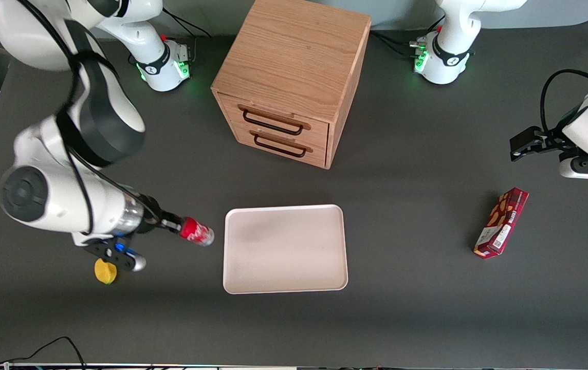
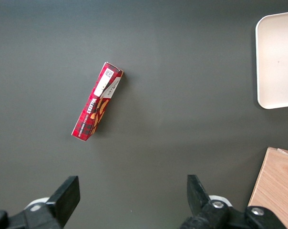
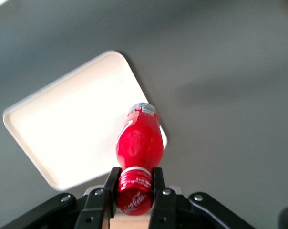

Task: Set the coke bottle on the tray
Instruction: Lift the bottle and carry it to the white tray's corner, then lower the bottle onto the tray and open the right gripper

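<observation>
My right gripper (image 1: 175,225) is shut on the red cap of the coke bottle (image 1: 196,232), a small red bottle with white lettering. It holds the bottle above the table, just beside the edge of the tray that faces the working arm's end. The tray (image 1: 285,248) is pale cream-pink, flat and empty, in front of the drawers. In the right wrist view the gripper (image 3: 134,183) clamps the cap between its fingers (image 3: 110,186), the bottle (image 3: 139,143) points away from the wrist, and the tray (image 3: 67,129) lies below it.
A wooden two-drawer cabinet (image 1: 294,82) stands farther from the front camera than the tray. A dark red snack box (image 1: 501,222) lies toward the parked arm's end, also in the left wrist view (image 2: 97,106). A small yellow object (image 1: 105,271) lies under my wrist.
</observation>
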Controlling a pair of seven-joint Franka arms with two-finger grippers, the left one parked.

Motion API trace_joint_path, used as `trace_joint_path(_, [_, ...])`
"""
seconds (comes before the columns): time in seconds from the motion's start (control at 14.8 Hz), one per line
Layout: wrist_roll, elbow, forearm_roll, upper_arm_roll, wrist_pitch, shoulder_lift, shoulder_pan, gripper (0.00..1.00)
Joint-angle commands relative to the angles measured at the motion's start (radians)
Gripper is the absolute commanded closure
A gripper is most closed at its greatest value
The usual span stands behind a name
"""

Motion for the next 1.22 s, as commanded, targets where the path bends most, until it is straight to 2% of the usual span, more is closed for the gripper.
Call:
trace_joint_path(0.0, [0.127,0.084,-0.048,0.010,0.092,0.101,0.036,1.00])
trace_joint_path(0.2, [0.181,0.084,-0.086,0.010,0.201,0.173,0.057,1.00])
trace_joint_path(0.54, [0.240,0.084,-0.137,0.010,0.268,0.236,0.094,1.00])
trace_joint_path(0.61, [0.238,0.082,-0.137,0.010,0.266,0.236,0.091,0.81])
trace_joint_path(0.68, [0.235,0.082,-0.141,0.010,0.263,0.233,0.092,0.04])
trace_joint_path(0.81, [0.231,0.082,-0.152,0.013,0.245,0.222,0.088,0.00])
trace_joint_path(0.95, [0.208,0.084,-0.160,0.070,0.142,0.181,0.053,0.00])
trace_joint_path(1.08, [0.076,0.075,-0.216,0.100,0.012,0.056,0.008,0.00])
trace_joint_path(1.15, [-0.005,0.073,-0.218,0.123,-0.083,-0.012,-0.019,0.00])
